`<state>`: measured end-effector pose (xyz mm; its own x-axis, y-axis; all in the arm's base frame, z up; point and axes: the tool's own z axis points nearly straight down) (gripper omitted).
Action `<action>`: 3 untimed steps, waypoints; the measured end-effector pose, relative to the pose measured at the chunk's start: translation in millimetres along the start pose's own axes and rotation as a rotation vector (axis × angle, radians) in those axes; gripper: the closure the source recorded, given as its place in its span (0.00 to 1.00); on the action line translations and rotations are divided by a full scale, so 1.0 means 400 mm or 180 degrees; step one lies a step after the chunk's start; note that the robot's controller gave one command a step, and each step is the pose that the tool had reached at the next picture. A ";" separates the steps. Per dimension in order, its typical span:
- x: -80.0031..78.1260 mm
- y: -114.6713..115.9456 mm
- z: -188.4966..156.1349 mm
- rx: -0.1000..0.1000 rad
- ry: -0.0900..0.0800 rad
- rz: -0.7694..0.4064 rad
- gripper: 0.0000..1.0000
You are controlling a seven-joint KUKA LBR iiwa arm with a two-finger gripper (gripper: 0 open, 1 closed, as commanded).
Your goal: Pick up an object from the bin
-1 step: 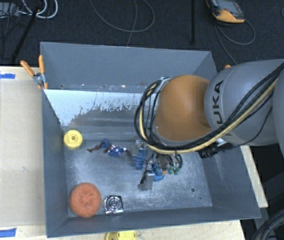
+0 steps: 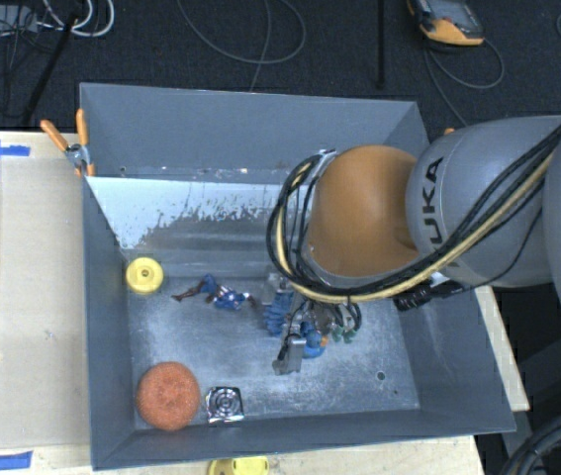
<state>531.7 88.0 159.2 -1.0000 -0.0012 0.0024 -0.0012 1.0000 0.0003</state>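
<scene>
The gripper (image 2: pixel 295 349) is found low at the middle of the grey metal bin (image 2: pixel 161 146); whether it is open or closed cannot be told. A small elongated blue-and-brown object (image 2: pixel 217 294) is noted just beside it, towards the view's left, its long axis pointing roughly at the gripper.

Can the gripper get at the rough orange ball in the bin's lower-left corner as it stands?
Probably yes: the orange ball lies uncovered, with bare floor between it and the gripper. The bin wall and a small silver piece beside it could crowd the approach.
</scene>
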 end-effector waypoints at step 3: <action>-0.069 -0.142 0.225 -0.0002 -0.0002 0.0141 1.00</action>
<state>559.1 31.1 69.2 -0.9991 0.0430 0.0017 0.0430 0.9991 0.0009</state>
